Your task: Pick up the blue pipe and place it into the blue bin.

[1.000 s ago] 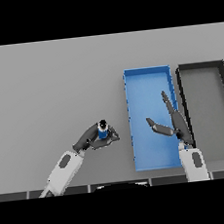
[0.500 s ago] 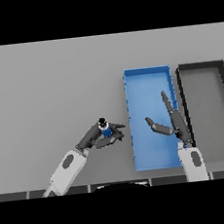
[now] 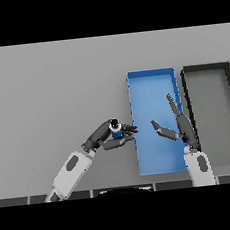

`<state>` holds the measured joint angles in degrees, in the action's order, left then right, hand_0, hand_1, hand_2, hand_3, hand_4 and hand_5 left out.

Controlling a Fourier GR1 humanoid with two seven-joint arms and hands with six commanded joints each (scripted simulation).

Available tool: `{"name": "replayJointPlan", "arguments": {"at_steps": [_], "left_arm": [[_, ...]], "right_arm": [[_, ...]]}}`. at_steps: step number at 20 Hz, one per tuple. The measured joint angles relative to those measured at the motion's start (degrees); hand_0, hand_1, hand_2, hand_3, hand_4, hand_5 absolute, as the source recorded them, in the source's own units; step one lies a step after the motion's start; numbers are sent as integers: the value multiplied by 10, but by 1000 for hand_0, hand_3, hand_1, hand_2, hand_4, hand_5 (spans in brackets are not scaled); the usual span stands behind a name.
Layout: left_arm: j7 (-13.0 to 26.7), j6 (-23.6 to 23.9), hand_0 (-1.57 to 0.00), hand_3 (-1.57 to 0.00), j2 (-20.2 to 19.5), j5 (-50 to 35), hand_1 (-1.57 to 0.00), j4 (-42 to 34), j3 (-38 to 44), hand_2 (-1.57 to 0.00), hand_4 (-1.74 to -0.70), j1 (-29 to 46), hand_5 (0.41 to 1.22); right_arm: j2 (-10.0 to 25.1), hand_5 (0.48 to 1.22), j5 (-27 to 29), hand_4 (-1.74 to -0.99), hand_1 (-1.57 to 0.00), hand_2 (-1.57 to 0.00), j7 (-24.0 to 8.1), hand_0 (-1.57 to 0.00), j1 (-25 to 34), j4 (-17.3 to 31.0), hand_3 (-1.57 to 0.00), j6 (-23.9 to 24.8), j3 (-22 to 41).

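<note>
A plain grey table (image 3: 48, 84) fills the view. On its right side lie two long bins side by side: a blue bin (image 3: 151, 75) and, just to its right, a dark bin (image 3: 205, 68) whose far right wall runs close to the picture's edge.

Only a small part of the blue pipe (image 3: 116, 132) shows: a short blue body with a dark top end, the rest covered by the left hand (image 3: 105, 136). How much of it is blue and how it is tilted is hard to make out. The fingers and thumb curl round the pipe, fingers above and thumb below, with the fingertips reaching just to the blue bin's left wall. The pipe sits just left of that wall, outside the bin.

The right hand (image 3: 181, 126) shows over the blue bin's right half, fingers straight and thumb spread away to the left, holding nothing.
</note>
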<state>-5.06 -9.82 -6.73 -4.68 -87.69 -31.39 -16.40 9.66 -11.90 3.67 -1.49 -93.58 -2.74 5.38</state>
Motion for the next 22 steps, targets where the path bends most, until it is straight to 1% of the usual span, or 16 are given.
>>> {"name": "replayJointPlan", "arguments": {"at_steps": [2,5,6,8,9,10,11,12,13,14,15,16,18,19,20,22], "left_arm": [[7,-5,-1568,-1569,2,-5,-1569,-5,7,-1569,-1473,-1,1220],[1,-20,-1570,-1570,-1,-1,-1570,2,13,-1570,-1474,2,1220],[3,-23,-1570,-1570,2,3,-1570,3,11,-1570,-1474,4,1220],[2,-24,-1570,-1570,6,4,-1570,3,17,-1570,-1474,5,1220],[1,-26,-1570,-1571,9,4,-1571,-6,14,-1571,-1474,13,1220],[-5,-27,-1571,-1571,6,8,-1571,-6,18,-1571,-1474,14,1221],[-4,-28,-1571,-1571,8,13,-1571,-4,18,-1571,-1475,13,1221],[-3,-27,-1571,-1571,11,21,-1571,-3,16,-1571,-1475,15,1221],[-12,-32,-1571,-1571,6,18,-1571,-4,23,-1571,-1475,17,1221],[-2,-32,-1571,-1571,9,21,-1571,-5,23,-1571,-1475,13,1221],[-1,-35,-1571,-1571,10,22,-1571,-8,24,-1571,-1475,14,1221],[7,-37,-1571,-1571,14,22,-1571,-5,26,-1571,-1474,12,1221],[9,-41,-1571,-1571,8,23,-1571,-13,31,-1571,-1474,17,1221],[3,-46,-1571,-1571,6,25,-1571,-15,30,-1571,-1473,24,1221],[5,-46,-1571,-1571,10,29,-1571,-16,30,-1571,-1473,22,1221],[12,-45,-1571,-1571,16,36,-1571,-17,32,-1571,-1473,20,1221]], "right_arm": [[4,578,5,-1124,1,1,-9,1,11,6,1,-4,-4],[23,578,12,-1123,1,1,-13,1,36,19,1,-26,-7],[30,578,14,-1133,1,1,-13,1,45,24,1,-35,-7],[38,578,18,-1185,1,1,-15,1,58,26,1,-47,-6],[42,577,21,-1191,-3,1,-15,1,62,31,1,-54,-6],[44,572,20,-1194,-11,-3,-3,1,58,37,1,-57,-6],[44,569,35,-1178,-19,-18,-3,1,63,35,1,-64,-11],[36,571,49,-1166,-22,-30,12,1,67,32,1,-72,-10],[43,579,83,-1172,-17,-32,34,1,75,21,1,-91,-23],[40,592,111,-1175,-14,-25,35,1,84,12,1,-107,-26],[51,597,130,-1169,-11,-20,46,1,84,-1,1,-128,-27],[61,592,151,-1163,-8,-16,43,1,90,-19,1,-146,-28],[89,579,181,-1171,-5,-10,4,1,111,-50,1,-182,-21],[101,567,202,-1177,-4,-8,-18,1,122,-63,1,-202,-17],[112,554,220,-1185,-3,-6,-40,1,128,-79,1,-221,-9],[129,539,228,-1205,-1,-3,-65,1,142,-120,1,-242,14]]}}
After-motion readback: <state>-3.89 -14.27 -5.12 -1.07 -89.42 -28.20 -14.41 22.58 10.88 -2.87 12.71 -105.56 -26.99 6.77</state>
